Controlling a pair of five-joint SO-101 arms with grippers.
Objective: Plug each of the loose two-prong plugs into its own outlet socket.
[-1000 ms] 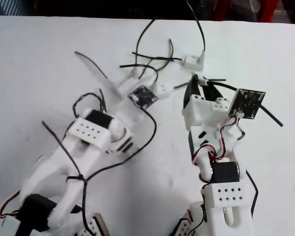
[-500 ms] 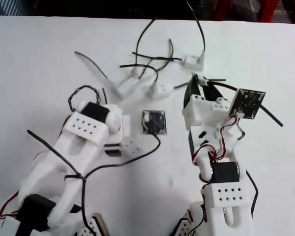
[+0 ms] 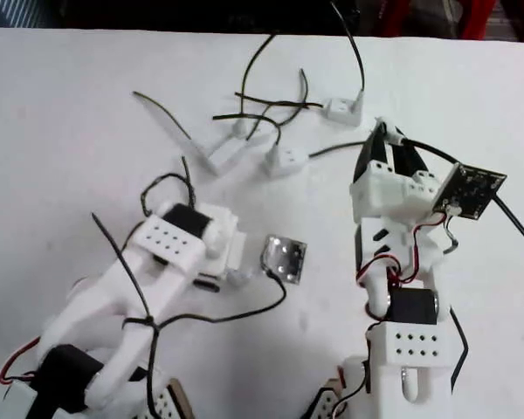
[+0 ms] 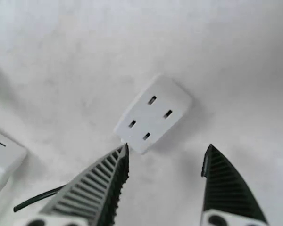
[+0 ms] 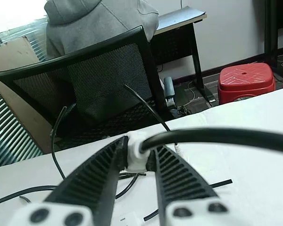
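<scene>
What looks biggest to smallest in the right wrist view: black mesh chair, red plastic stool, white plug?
1. black mesh chair
2. red plastic stool
3. white plug, though it sits nearest the camera, partly hidden by the right gripper.

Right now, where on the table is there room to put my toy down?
Bare table lies left of the tangled cords and beyond the left arm. Also right of the right arm. It's crowded among the cords and outlet blocks.

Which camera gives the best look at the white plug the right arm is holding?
The right wrist view: the white plug sits close up, pinched in the right gripper, its black cord trailing off. From the high view it is a small white speck at the gripper's tip.
</scene>
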